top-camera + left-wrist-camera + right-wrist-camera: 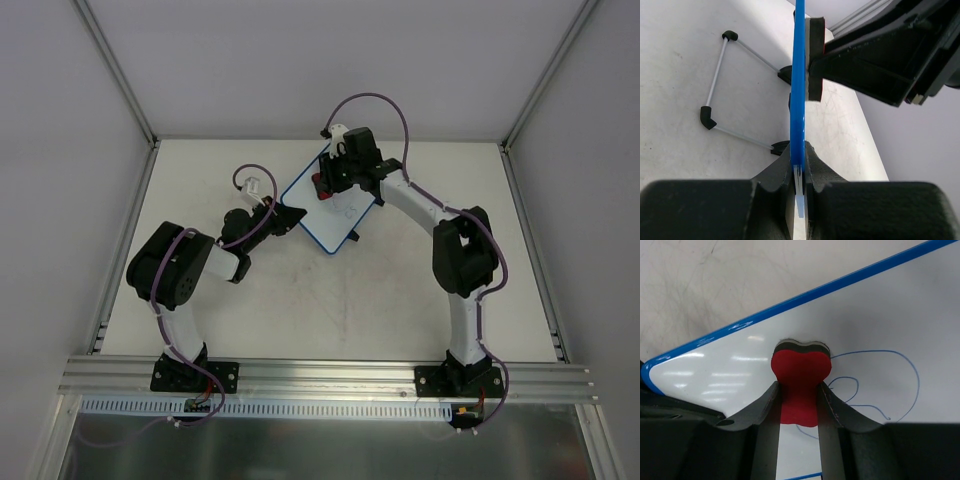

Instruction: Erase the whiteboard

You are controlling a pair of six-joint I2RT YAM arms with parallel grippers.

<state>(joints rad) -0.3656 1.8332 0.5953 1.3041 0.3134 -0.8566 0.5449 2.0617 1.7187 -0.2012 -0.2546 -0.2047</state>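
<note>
While left gripper (799, 157) clamps whiteboard (880, 315), right gripper (800, 392) pinches eraser (801, 365), wire frame (717, 75) apparently beneath.

White arms (180, 335), black joints (172, 268), looping purple cables (375, 97).

**What stays out of your sight around the board**

From above, toward the bench's far edge, the right gripper (335, 180) covers part of the flat white, blue-rimmed whiteboard (335, 225). The red foam eraser (317, 186) shows you only a sliver, and the blue pen scribble (350, 208) is too small to read. Your left wrist view gives the whiteboard edge-on, its face unseen and its near end buried between the blurred fingers of the left gripper (799, 150). In the right wrist view the picture's edges crop the board, and the fingers hide the eraser's lower end and part of the scribble.
</note>
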